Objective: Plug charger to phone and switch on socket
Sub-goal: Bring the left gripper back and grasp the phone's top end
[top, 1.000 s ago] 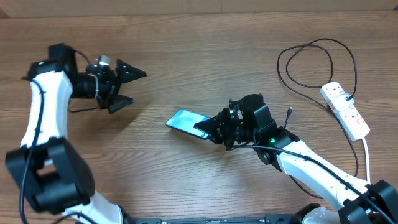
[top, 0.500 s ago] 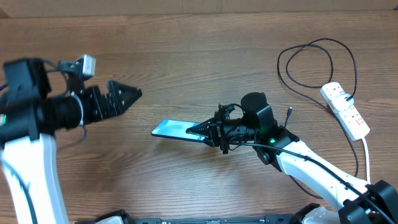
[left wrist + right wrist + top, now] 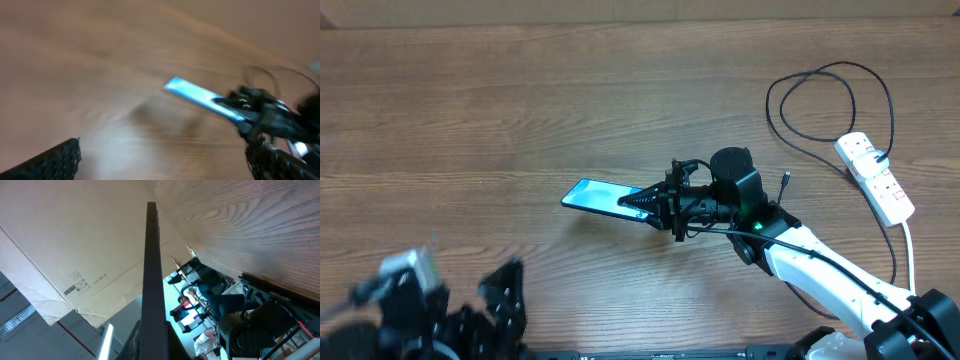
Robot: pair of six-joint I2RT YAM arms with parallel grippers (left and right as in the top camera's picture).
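Observation:
My right gripper (image 3: 642, 203) is shut on the right end of the phone (image 3: 595, 196) and holds it above the middle of the table, screen lit blue. The right wrist view has the phone (image 3: 152, 275) edge-on, a dark strip running up from between the jaws of the right gripper (image 3: 155, 347). My left gripper (image 3: 495, 305) is a blur at the bottom left edge, open and empty. Its wrist view, also blurred, looks across bare wood at the phone (image 3: 197, 96). The charger (image 3: 830, 100) loops at the right, its plug tip (image 3: 786, 182) loose on the table. The socket (image 3: 876, 177) lies beside it.
The socket's thick white cord (image 3: 909, 250) runs down toward the right front corner. A cardboard wall (image 3: 640, 12) borders the table's far edge. The right arm (image 3: 820, 270) stretches from the bottom right to the centre.
The left arm has swung from the upper left down to the bottom left edge. The right gripper has turned the phone and carried it slightly left.

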